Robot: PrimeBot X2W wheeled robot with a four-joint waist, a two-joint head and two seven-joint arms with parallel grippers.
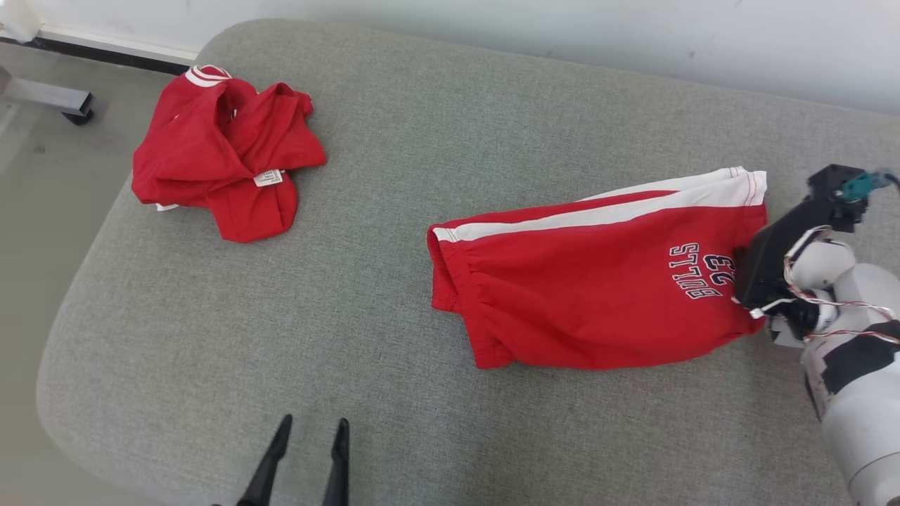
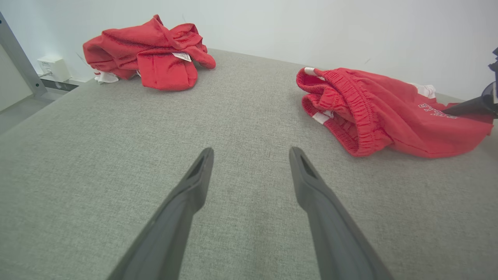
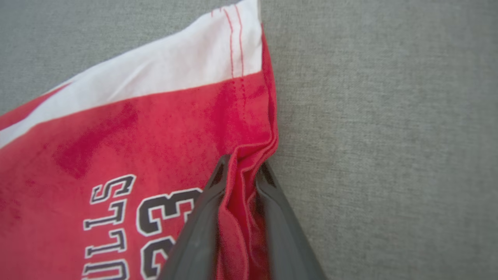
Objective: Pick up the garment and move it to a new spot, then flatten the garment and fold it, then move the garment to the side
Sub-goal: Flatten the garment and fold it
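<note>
Folded red shorts [image 1: 598,281] with a white side stripe and black "BULLS 23" print lie on the grey cushion, right of centre; their elastic waistband [image 2: 350,112] faces left. My right gripper [image 3: 243,167] is shut on the hem edge of the red shorts [image 3: 136,128], the fabric pinched between both fingers. In the head view that gripper [image 1: 745,277] sits at the shorts' right end. My left gripper [image 1: 313,429] hovers open near the front edge, well left of the shorts, with nothing between its fingers [image 2: 198,175].
A second red garment [image 1: 221,151] with a white label lies crumpled at the cushion's far left corner; it is also in the left wrist view [image 2: 148,54]. The grey cushion [image 1: 211,337] ends at rounded edges left and front. A white wall [image 1: 562,28] runs behind.
</note>
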